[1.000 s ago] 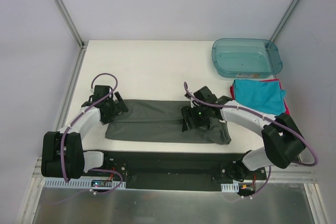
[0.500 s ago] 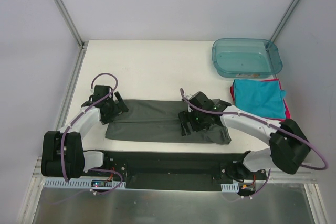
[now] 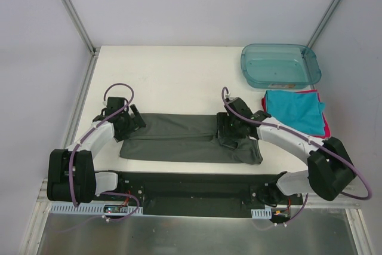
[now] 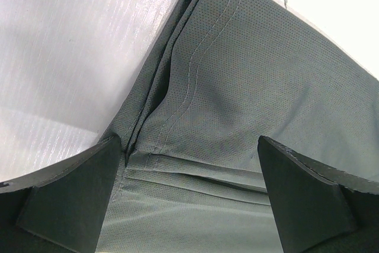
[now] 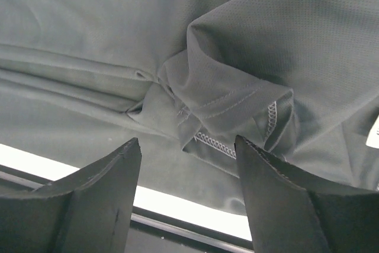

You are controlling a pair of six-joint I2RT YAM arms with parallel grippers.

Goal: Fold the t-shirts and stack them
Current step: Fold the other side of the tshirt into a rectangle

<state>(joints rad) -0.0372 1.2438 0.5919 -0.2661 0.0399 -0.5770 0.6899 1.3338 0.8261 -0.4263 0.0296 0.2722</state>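
Only a red-pink edge (image 3: 324, 120) (probably a shirt) shows beneath the teal shirt (image 3: 293, 111).

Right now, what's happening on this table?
Two robot arms are working on a dark grey t-shirt, which lies folded into a long strip near the front edge of the table. The left gripper hangs open over its left end; the right gripper is open above bunched cloth at the right end. A folded teal shirt already sits on a red-pink one to the right.
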